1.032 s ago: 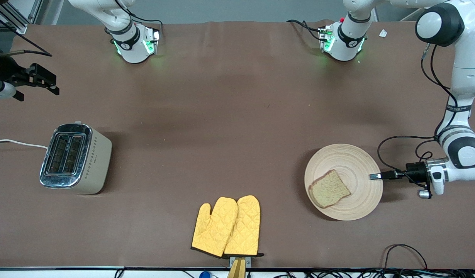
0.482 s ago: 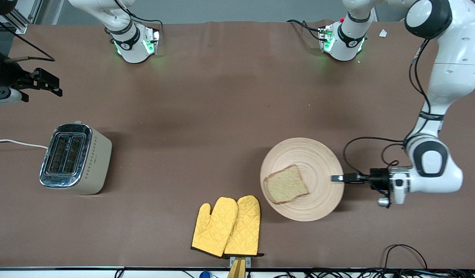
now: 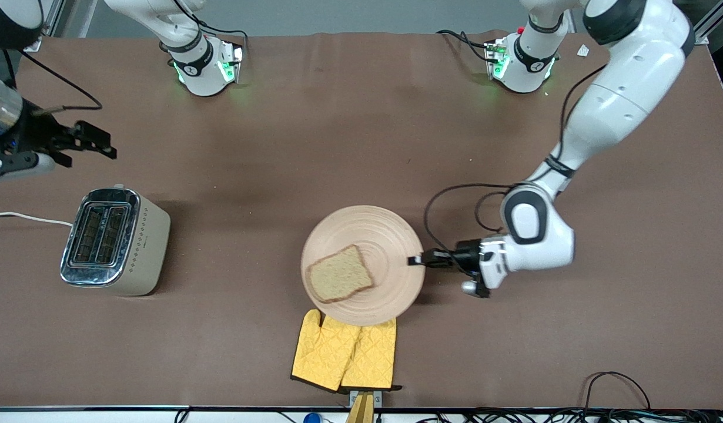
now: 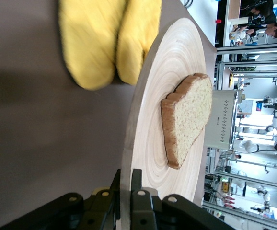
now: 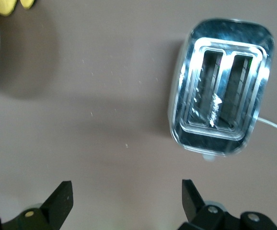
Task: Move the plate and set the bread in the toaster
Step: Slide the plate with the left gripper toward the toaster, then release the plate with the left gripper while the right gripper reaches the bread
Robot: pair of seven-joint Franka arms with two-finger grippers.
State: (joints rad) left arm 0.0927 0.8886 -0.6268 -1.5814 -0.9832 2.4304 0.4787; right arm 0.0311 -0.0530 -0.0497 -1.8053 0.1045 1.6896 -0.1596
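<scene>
The round light-wood plate (image 3: 385, 235) is at mid-table and carries the brown bread slice (image 3: 340, 274). Its front rim overlaps the yellow oven mitts (image 3: 345, 353). My left gripper (image 3: 415, 260) is shut on the plate's rim at the edge toward the left arm's end. The left wrist view shows the rim (image 4: 129, 143) pinched between the jaws and the bread (image 4: 186, 120) lying on the plate. The cream toaster (image 3: 113, 241), both slots empty, stands toward the right arm's end. My right gripper (image 3: 100, 147) is open and empty over bare table, beside the toaster (image 5: 222, 93).
A white power cord (image 3: 26, 218) runs from the toaster off the table's end. The yellow mitts also show in the left wrist view (image 4: 107, 40). Cables lie along the table's front edge (image 3: 617, 385). The two arm bases (image 3: 206, 64) stand along the back.
My left gripper has carried the plate with the bread toward the toaster, from the left arm's end to mid-table, over the mitts' tips. My right gripper has shifted slightly toward the table's middle.
</scene>
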